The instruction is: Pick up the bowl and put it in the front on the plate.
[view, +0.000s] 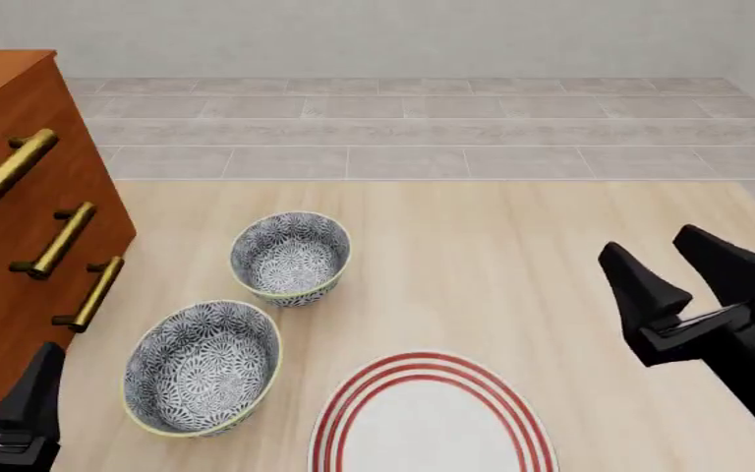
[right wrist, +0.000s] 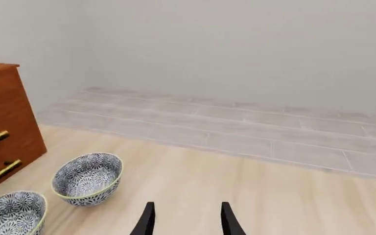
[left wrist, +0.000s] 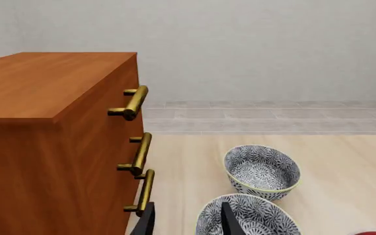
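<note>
Bowl [view: 202, 367] with the whitish rim sat on the table [view: 509, 246], near my side and toward the left. It stood upright, just beside the plate [view: 433, 418] but not touching it. The other bowl [view: 290, 258], with a yellowish rim, sat a bit farther back, close to the first one. A brown dresser [view: 11, 138] stood along the left edge, near both bowls, so room was tight there. The table to the right of the plate was wide and bare.

My left gripper [left wrist: 188, 224] had its fingers spread wide, low by the dresser, with the bowl's near rim right in front of them. I could only see its tips in the front view. My right gripper [view: 686, 280] hung over the right side, well apart from the bowls, fingers spread wide and holding nothing.

The bottom of the plate was cut off by the picture edge. I could not tell if the left fingers touched the bowl.
</note>
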Controlling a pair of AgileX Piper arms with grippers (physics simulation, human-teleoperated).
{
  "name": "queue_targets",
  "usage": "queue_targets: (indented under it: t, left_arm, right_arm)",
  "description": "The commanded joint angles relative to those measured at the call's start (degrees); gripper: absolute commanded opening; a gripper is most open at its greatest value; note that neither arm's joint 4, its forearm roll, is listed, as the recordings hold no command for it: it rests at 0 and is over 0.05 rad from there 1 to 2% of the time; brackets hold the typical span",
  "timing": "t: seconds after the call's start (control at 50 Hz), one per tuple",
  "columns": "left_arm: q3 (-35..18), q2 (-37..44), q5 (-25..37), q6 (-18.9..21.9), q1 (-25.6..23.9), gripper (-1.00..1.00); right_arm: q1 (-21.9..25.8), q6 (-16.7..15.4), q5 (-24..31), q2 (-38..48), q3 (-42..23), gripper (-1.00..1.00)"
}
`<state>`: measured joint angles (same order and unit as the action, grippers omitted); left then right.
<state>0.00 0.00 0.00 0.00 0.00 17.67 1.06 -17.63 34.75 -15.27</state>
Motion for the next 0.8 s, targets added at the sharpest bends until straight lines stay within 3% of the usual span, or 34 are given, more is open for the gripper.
queue_targets:
  t: [0.02,0.28,0.38,0.46,0.8]
  left_arm:
    - [0.0,0.0,0.0,0.0,0.0,1.0]
    - [0.0,0.0,0.0,0.0,0.0,1.0]
    - [0.0,0.0,0.0,0.0,0.0,1.0]
    - [0.0,0.0,0.0,0.0,0.0,1.0]
    - [0.0,0.0,0.0,0.0,0.0,1.0]
  right_arm:
    - [5.2,3.4,-1.4,10.0,-7.4,1.0]
    - [10.6,3.2,-0.4,19.4,-15.4,1.0]
    - [12.1,1.0,1.2,23.8,-18.4,1.0]
    - [13.7,3.8,1.9,27.0,-20.5,1.0]
    - [17.3,3.8,7.6,38.5,-32.8,1.0]
